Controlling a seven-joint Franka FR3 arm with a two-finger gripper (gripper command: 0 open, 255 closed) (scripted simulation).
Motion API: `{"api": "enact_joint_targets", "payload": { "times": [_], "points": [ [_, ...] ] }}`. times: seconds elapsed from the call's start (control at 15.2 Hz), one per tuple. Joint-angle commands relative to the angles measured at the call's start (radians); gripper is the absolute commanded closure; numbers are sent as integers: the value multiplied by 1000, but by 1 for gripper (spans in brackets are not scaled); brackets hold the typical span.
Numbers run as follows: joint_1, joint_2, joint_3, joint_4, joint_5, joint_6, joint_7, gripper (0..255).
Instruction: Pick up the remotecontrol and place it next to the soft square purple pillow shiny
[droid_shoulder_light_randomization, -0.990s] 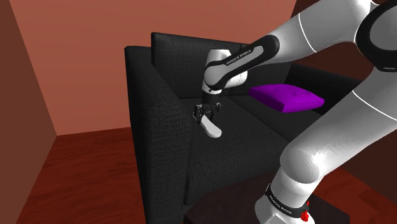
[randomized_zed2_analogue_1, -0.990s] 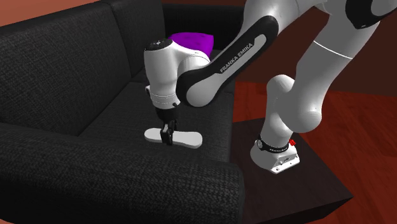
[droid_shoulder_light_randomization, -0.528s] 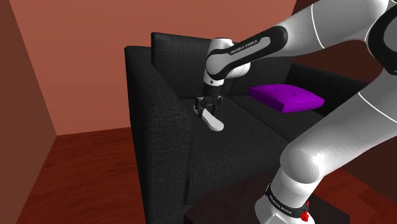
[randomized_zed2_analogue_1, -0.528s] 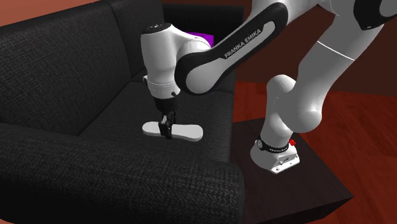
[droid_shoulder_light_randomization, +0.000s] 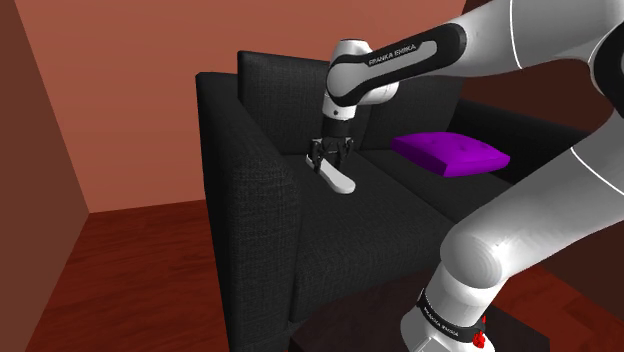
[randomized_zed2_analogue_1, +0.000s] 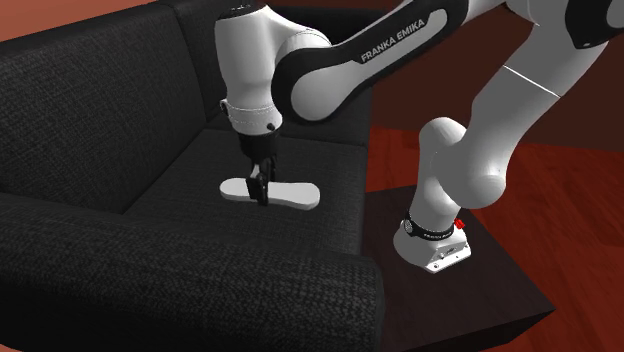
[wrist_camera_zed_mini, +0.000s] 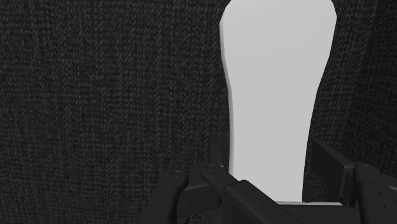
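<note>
The gripper (randomized_zed2_analogue_1: 261, 190) is clenched across the narrow waist of the white remote (randomized_zed2_analogue_1: 285, 193). The remote hangs over the black sofa (droid_shoulder_light_randomization: 250, 190) seat, probably just clear of the fabric. It looks light, rigid and smooth-shelled, so a firm pinch near mid-length should stop it pivoting. In the shoulder view, the purple pillow (droid_shoulder_light_randomization: 450, 153) lies at about three o'clock from it.

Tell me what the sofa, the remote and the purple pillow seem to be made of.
The sofa: black woven cloth, matte; a coarse weave shows all over.
The remote: plain white, smooth, matte, no buttons drawn; perhaps plastic, the look leaves it open.
The pillow: purple, likely soft fabric; stitched dimples pucker its top.
</note>
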Motion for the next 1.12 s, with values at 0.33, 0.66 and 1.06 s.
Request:
{"api": "enact_joint_targets", "payload": {
  "times": [0.33,0.66,1.06],
  "points": [
    [-1,-24,-3,76,-1,-99,0,255],
    [-1,-34,-5,135,-3,-169,1,255],
    [-2,-39,-8,211,-4,-250,1,255]
  ]
}}
